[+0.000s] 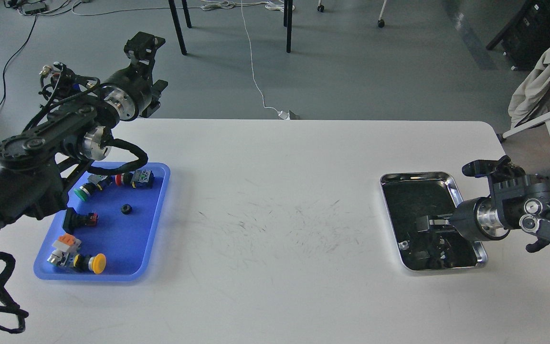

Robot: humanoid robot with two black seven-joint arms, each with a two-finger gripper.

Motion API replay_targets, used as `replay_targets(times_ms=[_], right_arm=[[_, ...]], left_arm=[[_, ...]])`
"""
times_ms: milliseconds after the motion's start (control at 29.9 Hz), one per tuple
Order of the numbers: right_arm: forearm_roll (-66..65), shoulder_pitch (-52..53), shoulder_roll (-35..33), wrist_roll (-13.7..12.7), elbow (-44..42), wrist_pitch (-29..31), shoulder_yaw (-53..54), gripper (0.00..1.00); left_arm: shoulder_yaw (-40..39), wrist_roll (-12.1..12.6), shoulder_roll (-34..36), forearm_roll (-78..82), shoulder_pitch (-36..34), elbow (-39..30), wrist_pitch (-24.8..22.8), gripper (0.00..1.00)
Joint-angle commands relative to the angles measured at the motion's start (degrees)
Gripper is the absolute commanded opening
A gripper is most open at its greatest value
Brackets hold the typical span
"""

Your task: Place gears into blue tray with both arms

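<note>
The blue tray (127, 258) lies at the table's left side. One small black gear (125, 209) rests in its middle, among coloured push-button switches. My left gripper (153, 66) is raised beyond the tray's far end, past the table's back edge, its two fingers spread open and empty. My right gripper (422, 223) reaches in from the right, low over the dark inside of the silver metal tray (389, 179). Its fingers are dark against the tray, so I cannot tell them apart or see anything held.
Switches with green (80, 193), red (119, 179) and yellow (97, 263) caps lie in the blue tray. A small pale spot (403, 246) shows in the silver tray's near left corner. A chair with cloth stands off the table's right.
</note>
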Motion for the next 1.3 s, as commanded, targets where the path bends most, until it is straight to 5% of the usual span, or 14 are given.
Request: replay_targets(times_ms=[0,100,434,468,635,668,1270], right_arm=[[0.0,0.9,0.0,0.2,-0.1,0.0,-0.4,0.1],[0.0,1.6,0.0,0.2,0.0,0.1,-0.5,0.02],[2.4,8.7,-0.7,0.4,3.0,0.6,-2.3,0.02],[3.4,9.1,-0.7,0.4,3.1,0.7,-2.3,0.06],[3.9,8.9,-0.5,0.4,2.9,0.7,-3.8,0.86],[4.0,8.9,-0.5,0.4,2.9,0.8,-4.4,0.91],[2.1,8.8,0.6,0.0,1.1,0.8,-10.2,0.9]], left_arm=[[0.0,0.0,0.0,0.0,0.0,0.0,0.0,1.0],[0.0,0.0,0.0,0.0,0.0,0.0,0.0,1.0],[0.0,0.0,0.3,0.0,0.0,0.0,0.0,1.0],[0.0,0.0,0.3,0.0,0.0,0.0,0.0,1.0],[0.0,0.0,0.3,0.0,-0.1,0.0,0.0,1.0],[0.0,0.0,0.3,0.0,-0.1,0.0,0.0,1.0],[0.0,0.0,0.8,0.0,0.0,-0.2,0.0,1.0]])
